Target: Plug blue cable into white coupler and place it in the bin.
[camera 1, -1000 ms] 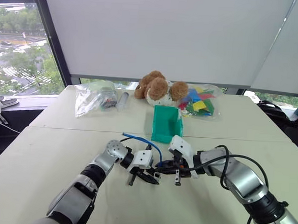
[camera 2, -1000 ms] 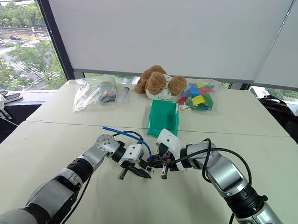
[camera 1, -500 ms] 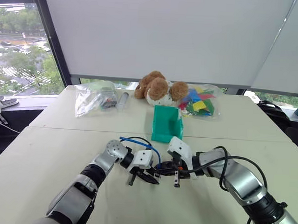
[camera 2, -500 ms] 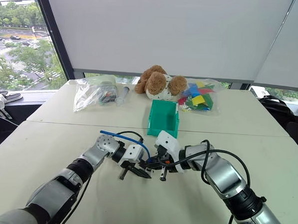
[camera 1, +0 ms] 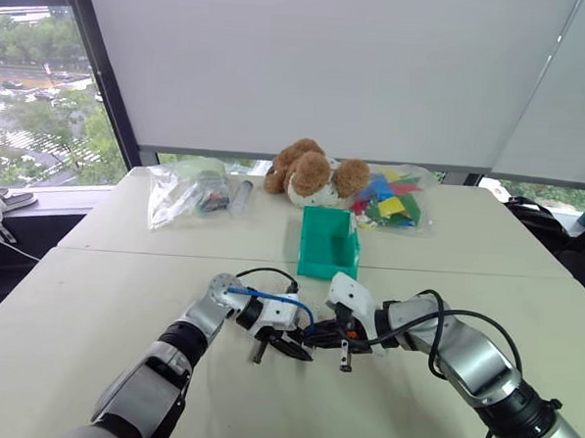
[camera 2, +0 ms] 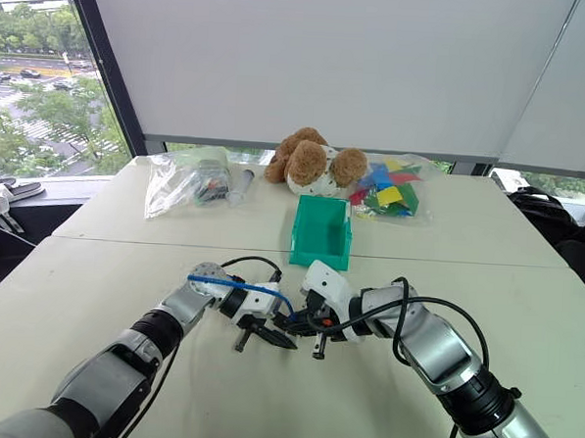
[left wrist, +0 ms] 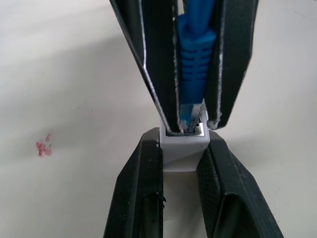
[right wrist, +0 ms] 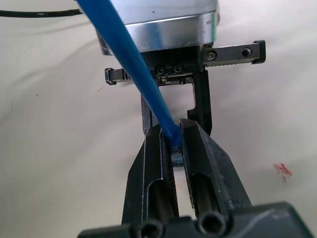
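Observation:
Low over the pale table, in front of the teal bin (camera 1: 328, 242), my two grippers meet tip to tip. My left gripper (left wrist: 182, 142) is shut on the small white coupler (left wrist: 181, 152). Facing it, my right gripper (right wrist: 172, 130) is shut on the ribbed blue boot of the blue cable (left wrist: 195, 64). The cable's clear plug (left wrist: 190, 121) sits at the coupler's open socket, its tip just inside. From the right fingers the rest of the cable (camera 1: 267, 296) runs back over my left wrist.
Along the table's far edge are a brown plush dog (camera 1: 310, 171), a clear bag (camera 1: 183, 189) at the left, a bag of coloured pieces (camera 1: 394, 200) at the right and a grey tube (camera 1: 242, 195). A small red mark (left wrist: 43, 148) is on the tabletop.
The cable's free tail has dropped from a raised arc to lie low across my left wrist. Both grippers have stayed tip to tip in the same spot.

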Controlling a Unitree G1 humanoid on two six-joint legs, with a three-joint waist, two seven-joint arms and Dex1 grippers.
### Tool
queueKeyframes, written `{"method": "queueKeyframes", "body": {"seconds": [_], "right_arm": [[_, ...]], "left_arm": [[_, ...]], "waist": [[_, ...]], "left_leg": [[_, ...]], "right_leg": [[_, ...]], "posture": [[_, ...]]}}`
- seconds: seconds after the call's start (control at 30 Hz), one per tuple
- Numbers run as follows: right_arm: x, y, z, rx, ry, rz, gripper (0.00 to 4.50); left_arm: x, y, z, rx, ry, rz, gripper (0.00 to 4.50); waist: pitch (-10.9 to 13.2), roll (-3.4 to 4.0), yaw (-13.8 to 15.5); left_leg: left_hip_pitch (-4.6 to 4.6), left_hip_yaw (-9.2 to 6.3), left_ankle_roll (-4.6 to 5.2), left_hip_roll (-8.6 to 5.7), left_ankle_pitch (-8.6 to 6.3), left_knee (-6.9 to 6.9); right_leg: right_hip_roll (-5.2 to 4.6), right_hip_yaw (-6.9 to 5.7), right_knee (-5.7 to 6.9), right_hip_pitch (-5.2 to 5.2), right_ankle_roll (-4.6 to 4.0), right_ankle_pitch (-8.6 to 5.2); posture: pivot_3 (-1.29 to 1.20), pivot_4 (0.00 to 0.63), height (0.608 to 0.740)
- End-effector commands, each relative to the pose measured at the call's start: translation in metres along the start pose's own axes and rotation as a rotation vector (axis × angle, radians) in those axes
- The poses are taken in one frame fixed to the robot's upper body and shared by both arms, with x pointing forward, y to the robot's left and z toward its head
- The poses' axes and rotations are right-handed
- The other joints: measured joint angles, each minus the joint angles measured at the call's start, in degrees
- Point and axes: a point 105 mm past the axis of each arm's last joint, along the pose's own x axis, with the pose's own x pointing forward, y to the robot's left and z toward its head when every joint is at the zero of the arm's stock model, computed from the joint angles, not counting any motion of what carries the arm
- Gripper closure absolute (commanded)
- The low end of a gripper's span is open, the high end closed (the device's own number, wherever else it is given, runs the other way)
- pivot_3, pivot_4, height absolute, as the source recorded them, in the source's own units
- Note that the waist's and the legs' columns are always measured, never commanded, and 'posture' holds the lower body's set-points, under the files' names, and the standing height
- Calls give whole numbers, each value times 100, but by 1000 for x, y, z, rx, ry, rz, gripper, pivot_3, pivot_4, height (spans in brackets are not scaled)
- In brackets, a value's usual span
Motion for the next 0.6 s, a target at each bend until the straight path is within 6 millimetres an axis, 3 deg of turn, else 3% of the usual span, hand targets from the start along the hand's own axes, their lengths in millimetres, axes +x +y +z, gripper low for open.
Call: {"method": "queueKeyframes", "body": {"seconds": [0.03, 0.37, 0.6], "right_arm": [[3, 4, -4, 3, 15, 17, 4500], [23, 14, -27, 77, 67, 55, 4500], [22, 11, -25, 77, 55, 49, 4500]], "left_arm": [[-1, -7, -21, -63, 79, -11, 4144], [0, -7, -22, -65, 76, -15, 4144], [-3, -7, -23, -86, 73, -3, 4144]], "waist": [[-1, -2, 4], [-69, -27, -16], [-93, -24, -31]], "left_leg": [[0, 0, 0, 0, 0, 0], [15, 0, 0, 3, 0, -1], [23, 0, 0, 7, 0, -4]], "right_leg": [[0, 0, 0, 1, 0, 0], [2, 0, 0, 13, -2, -1], [4, 0, 0, 19, -2, -1]], "posture": [[0, 150, 740], [0, 150, 740], [0, 150, 740]]}}
